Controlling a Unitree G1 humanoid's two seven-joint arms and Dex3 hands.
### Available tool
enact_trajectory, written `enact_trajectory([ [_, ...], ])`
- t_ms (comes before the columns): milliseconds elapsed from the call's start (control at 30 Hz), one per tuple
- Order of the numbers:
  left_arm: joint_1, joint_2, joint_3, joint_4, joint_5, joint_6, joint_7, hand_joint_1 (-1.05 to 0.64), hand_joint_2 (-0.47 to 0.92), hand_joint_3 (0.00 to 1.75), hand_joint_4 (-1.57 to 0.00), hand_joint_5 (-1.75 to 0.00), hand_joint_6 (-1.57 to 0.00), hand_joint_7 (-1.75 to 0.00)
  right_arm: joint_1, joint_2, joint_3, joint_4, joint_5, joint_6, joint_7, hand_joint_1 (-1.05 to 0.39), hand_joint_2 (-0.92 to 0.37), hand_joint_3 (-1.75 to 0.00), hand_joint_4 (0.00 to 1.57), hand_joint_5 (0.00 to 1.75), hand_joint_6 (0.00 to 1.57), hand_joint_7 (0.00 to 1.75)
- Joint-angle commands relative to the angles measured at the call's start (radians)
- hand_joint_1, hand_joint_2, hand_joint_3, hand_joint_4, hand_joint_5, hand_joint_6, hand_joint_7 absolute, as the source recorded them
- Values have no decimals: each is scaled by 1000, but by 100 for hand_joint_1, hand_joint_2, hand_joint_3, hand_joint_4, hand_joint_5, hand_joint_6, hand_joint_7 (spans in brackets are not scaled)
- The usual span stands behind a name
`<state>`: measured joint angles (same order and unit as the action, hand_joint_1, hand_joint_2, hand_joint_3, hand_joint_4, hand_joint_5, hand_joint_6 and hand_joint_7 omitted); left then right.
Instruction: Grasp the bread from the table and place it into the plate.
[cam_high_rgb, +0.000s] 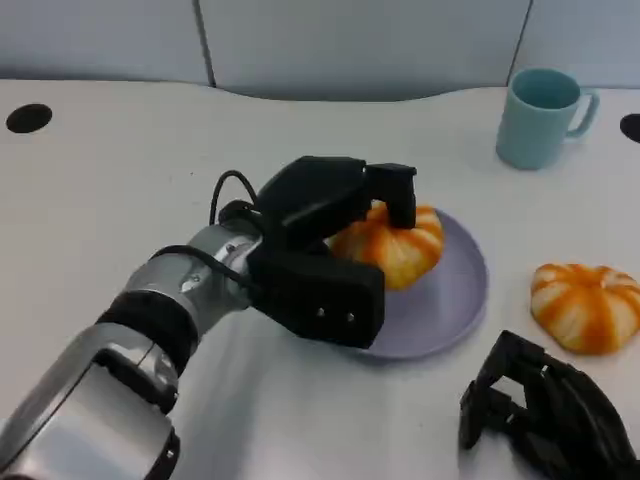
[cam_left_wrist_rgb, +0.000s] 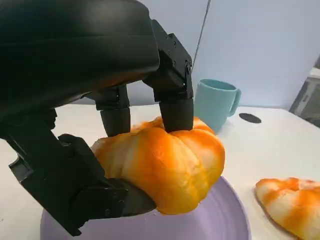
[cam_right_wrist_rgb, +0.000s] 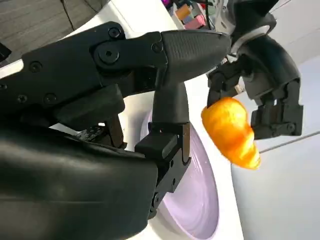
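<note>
Orange and cream stripes mark the bread (cam_high_rgb: 395, 245), a rounded, pumpkin-shaped roll that the left hand (cam_high_rgb: 325, 250) grips from both sides. In the head view the roll sits over the left part of the plate (cam_high_rgb: 455, 300), a pale purple round dish on the white bench (cam_high_rgb: 120, 190). The left wrist view shows two black fingers (cam_left_wrist_rgb: 176, 107) pressed down on the top of the roll and the thumb tucked under its lower side, with the plate's purple surface right below. From the right wrist view the roll (cam_right_wrist_rgb: 232, 132) appears clear of the plate (cam_right_wrist_rgb: 197, 200), held between the left hand's fingers, though how near it hangs cannot be judged.

A second roll (cam_high_rgb: 585, 305) of the same orange and cream look lies on the bench just right of the plate, apart from its rim. It also shows at the lower edge of the left wrist view (cam_left_wrist_rgb: 290, 205).

The right hand (cam_high_rgb: 550, 410) rests low at the near right of the bench, just in front of the second roll, fingers curled inward and holding nothing.

A light teal mug (cam_high_rgb: 540, 115) stands upright behind the plate toward the far right, its handle turned to the right. A grey-blue wall panel (cam_high_rgb: 350, 45) runs along the back of the bench.
</note>
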<state>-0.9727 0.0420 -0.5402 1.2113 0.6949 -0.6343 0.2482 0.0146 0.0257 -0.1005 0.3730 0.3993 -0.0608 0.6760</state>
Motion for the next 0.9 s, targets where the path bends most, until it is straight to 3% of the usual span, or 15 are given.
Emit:
enact_trajectory([
  [33, -12, 5, -30, 11, 35, 29, 56, -21, 63, 100, -82, -173, -68, -154, 20, -6, 1, -28, 7, 2, -4, -59, -92, -36, 71, 175, 59, 151],
  [100, -12, 6, -34, 12, 34, 30, 52, -23, 77, 64, -78, -149, -73, -100, 23, -5, 1, -33, 4, 0, -9, -58, -92, -36, 70, 175, 59, 151],
  [133, -11, 5, -32, 14, 30, 29, 40, -23, 80, 55, -78, -145, -74, -90, 25, -5, 2, -35, 2, 0, -10, -58, -92, -36, 70, 175, 59, 152],
  [167, -11, 5, -30, 15, 26, 29, 31, -25, 84, 43, -74, -126, -71, -67, 26, -6, 2, -36, 1, -1, -11, -57, -92, -38, 69, 175, 59, 153],
  [233, -17, 4, -32, 18, 26, 44, -3, -26, 88, 31, -73, -114, -73, -50, 26, -7, 1, -37, 5, 4, -8, -57, -92, -38, 69, 175, 58, 153],
  [300, -24, 3, -39, 19, 30, 65, -41, -31, 91, 19, -53, -87, -61, -23, 24, -7, 0, -36, 11, 8, -5, -57, -92, -37, 68, 175, 58, 153],
  [333, -28, 5, -43, 17, 32, 72, -65, -32, 92, 16, -50, -83, -59, -18, 25, -7, 1, -37, 9, 9, -6, -57, -92, -37, 68, 175, 57, 153],
  [400, -35, 6, -41, 12, 25, 89, -127, -50, 92, 17, -25, -56, -45, -6, 24, -8, 1, -37, 5, 6, -9, -58, -92, -36, 69, 175, 58, 154],
  [500, -42, 9, -37, 2, 16, 107, -200, -64, 92, 23, -6, -40, -29, -1, 25, -8, 1, -30, -1, -13, -6, -58, -92, -37, 69, 175, 57, 154],
  [667, -40, 23, -34, -20, 14, 111, -241, -76, 92, 32, 0, -21, -18, -1, 25, -9, 2, -33, -1, -10, -7, -58, -92, -38, 69, 175, 57, 154],
  [900, 7, 61, 2, -69, -47, 75, -280, -80, 92, 34, 0, -16, -18, -1, 28, -9, 0, -37, -2, -3, -18, -58, -92, -36, 69, 175, 58, 152],
])
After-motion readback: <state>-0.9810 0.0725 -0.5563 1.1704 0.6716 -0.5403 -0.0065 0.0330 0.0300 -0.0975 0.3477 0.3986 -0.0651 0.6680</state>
